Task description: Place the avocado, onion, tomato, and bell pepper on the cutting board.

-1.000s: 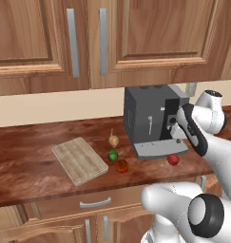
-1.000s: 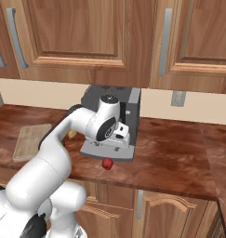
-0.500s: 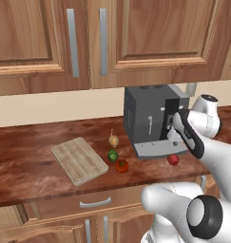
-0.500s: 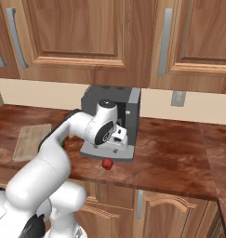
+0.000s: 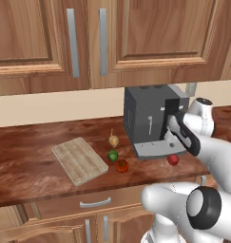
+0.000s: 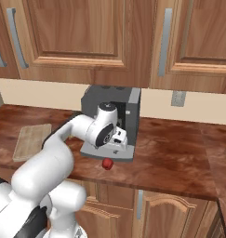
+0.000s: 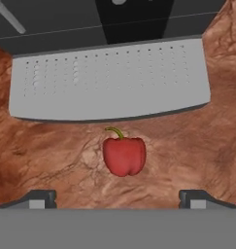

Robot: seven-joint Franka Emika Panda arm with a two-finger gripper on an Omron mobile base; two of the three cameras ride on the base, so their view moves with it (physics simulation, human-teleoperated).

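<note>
My claw (image 7: 117,198) hangs with jaws wide apart and empty above the counter (image 7: 197,146). The pepper (image 7: 124,155) lies at 12 o'clock from it, red with a green stem, just short of the coffee machine's (image 5: 152,118) grey tray (image 7: 109,80). In the left base view, from the pepper (image 5: 173,160) the tomato (image 5: 121,165) sits at 9 o'clock, the avocado (image 5: 112,155) just beside it at 11, the onion (image 5: 113,140) beyond. The board (image 5: 79,160) lies bare at 9 o'clock of the avocado.
</note>
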